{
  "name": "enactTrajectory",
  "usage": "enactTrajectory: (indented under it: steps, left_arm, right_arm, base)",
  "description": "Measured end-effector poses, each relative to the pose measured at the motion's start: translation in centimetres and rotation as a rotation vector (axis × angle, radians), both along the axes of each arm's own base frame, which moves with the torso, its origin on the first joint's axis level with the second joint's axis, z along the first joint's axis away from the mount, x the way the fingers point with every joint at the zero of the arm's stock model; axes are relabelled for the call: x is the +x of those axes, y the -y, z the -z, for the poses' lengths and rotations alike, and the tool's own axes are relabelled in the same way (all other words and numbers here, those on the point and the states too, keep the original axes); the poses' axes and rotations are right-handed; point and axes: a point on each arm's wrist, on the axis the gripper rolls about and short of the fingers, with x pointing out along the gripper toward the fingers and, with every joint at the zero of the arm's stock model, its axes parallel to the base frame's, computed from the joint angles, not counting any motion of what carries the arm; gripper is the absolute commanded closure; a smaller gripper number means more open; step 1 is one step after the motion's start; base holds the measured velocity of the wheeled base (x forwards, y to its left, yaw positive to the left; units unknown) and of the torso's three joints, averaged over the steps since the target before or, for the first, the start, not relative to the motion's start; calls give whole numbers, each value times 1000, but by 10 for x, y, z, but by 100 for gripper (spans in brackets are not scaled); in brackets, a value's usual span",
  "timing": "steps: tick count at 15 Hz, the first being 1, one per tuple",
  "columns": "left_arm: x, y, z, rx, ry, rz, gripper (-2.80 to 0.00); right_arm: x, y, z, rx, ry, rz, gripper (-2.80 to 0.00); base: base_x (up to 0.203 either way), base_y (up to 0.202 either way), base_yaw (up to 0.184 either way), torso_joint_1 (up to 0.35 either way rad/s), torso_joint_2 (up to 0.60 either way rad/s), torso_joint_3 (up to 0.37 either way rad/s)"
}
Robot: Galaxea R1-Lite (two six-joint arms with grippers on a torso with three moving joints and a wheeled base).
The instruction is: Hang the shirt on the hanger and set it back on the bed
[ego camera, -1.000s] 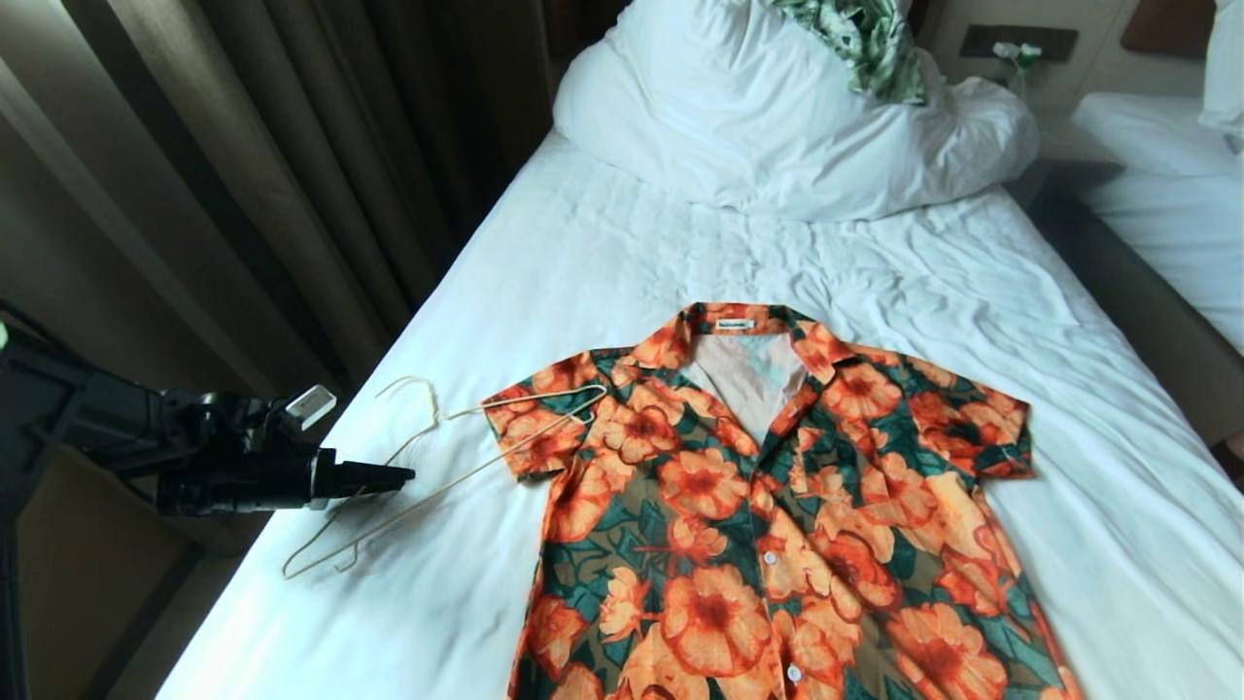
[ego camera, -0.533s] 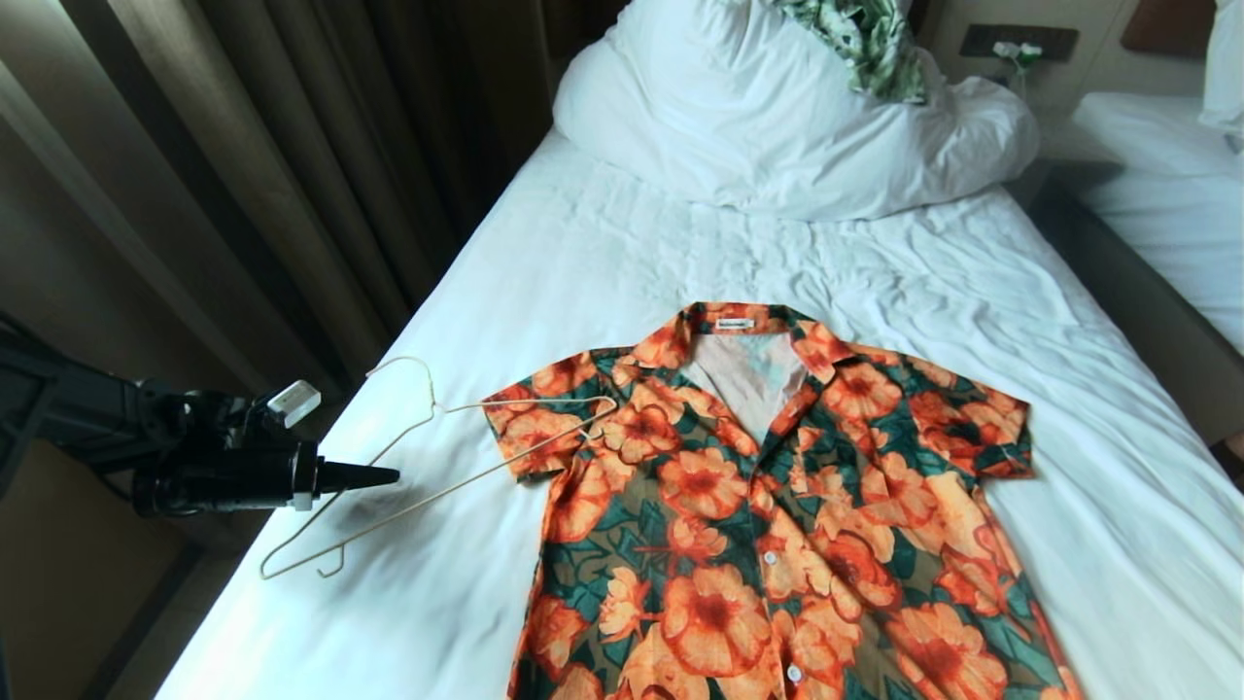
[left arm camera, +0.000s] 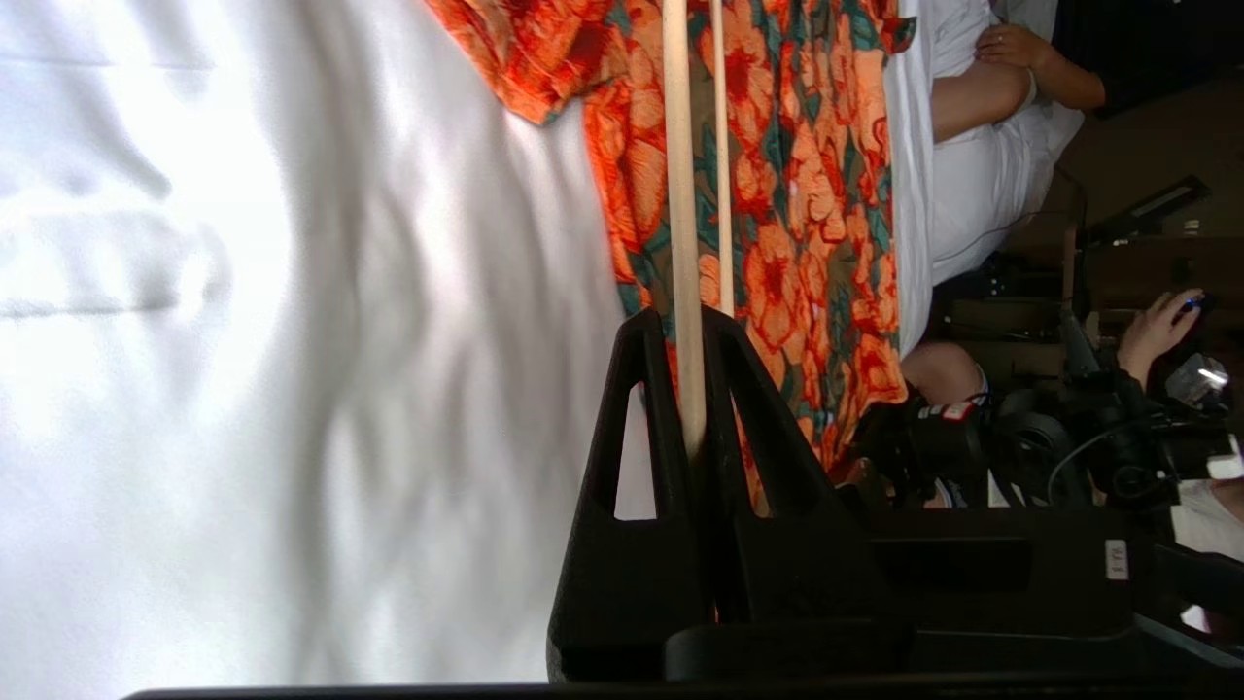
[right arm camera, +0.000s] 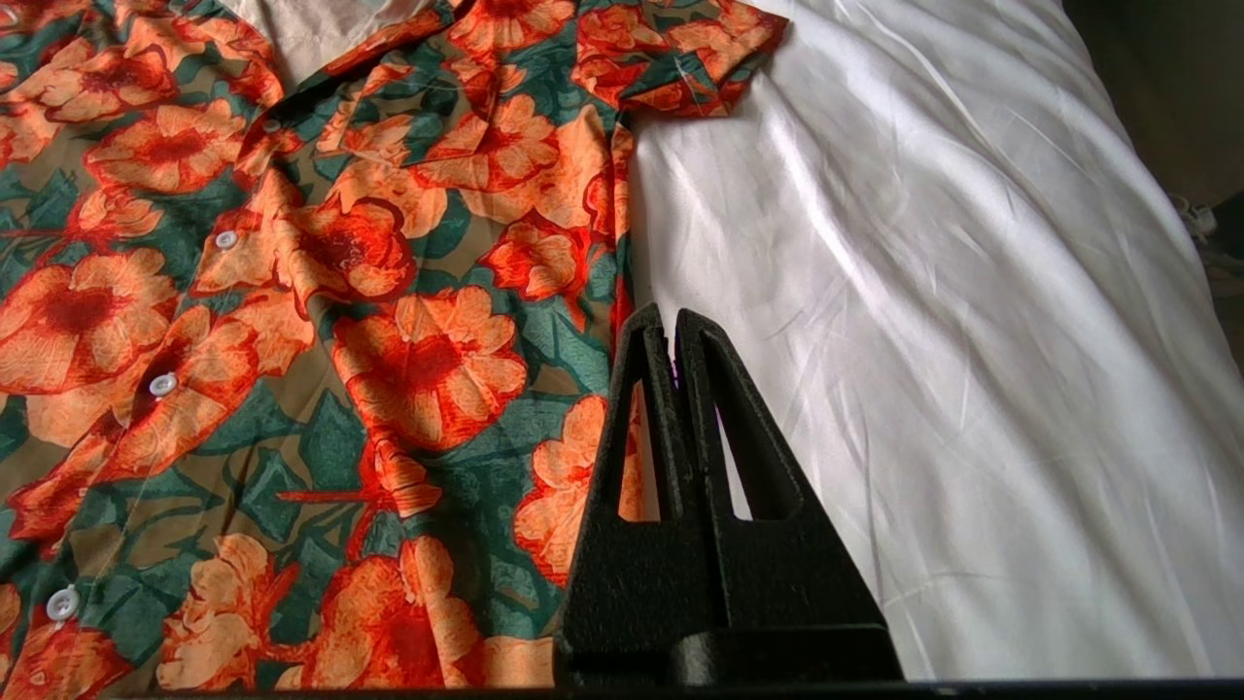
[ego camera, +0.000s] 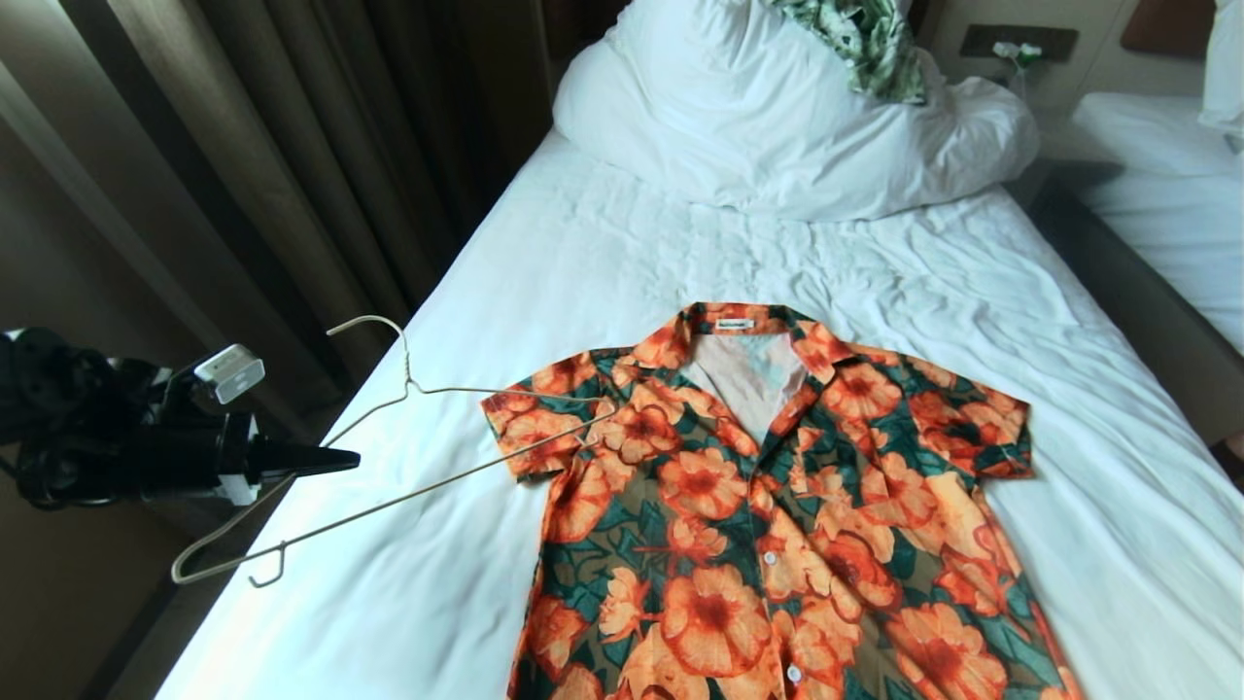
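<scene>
— So, what is the left gripper (ego camera: 345,460) doing on your side?

— I am seeing it clamped on one wire arm of the hanger (ego camera: 389,457), off the left edge of the bed (ego camera: 603,253). In the left wrist view the cream wire (left arm camera: 680,214) is running straight out from between the pressed-together fingers (left arm camera: 632,467). The hanger is hanging tilted in the air, with its hook pointing up and its far tip lying over the shirt's (ego camera: 777,506) left sleeve.

— And the shirt itself?

— It is lying flat and face up in the middle of the sheet, collar toward the pillow (ego camera: 777,126), buttons done up. A green leaf-print cloth (ego camera: 865,39) is sitting on the pillow.

— Right arm?

— I am watching the right gripper (right arm camera: 673,335) hovering over the shirt's right hem edge, fingers closed with nothing between them.
</scene>
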Motion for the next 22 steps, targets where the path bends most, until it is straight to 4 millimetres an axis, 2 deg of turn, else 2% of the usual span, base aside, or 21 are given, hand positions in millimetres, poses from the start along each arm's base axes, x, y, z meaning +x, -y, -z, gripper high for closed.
enactTrajectory:
  steps: [4,8,12,17,22]
  left_arm:
    - [-40,10,-32,-14,-30,-23,0]
    - [-64,18,-56,11,29,-32,0]
    - [-77,32,-77,23,65,-1,0]
    - [-86,63,-99,25,121,101,0]
    - [-96,84,-114,5,150,175,0]
  right_arm:
    - [0,0,0,0,0,0,0]
    - [0,0,0,0,0,0,0]
    - [0,0,0,0,0,0,0]
    - [0,0,0,0,0,0,0]
    - [0,0,0,0,0,0,0]
  base:
    - [0,0,0,0,0,0]
    - [0,0,0,0,0,0]
    - [0,0,0,0,0,0]
    - [0,0,0,0,0,0]
    - [0,0,0,0,0,0]
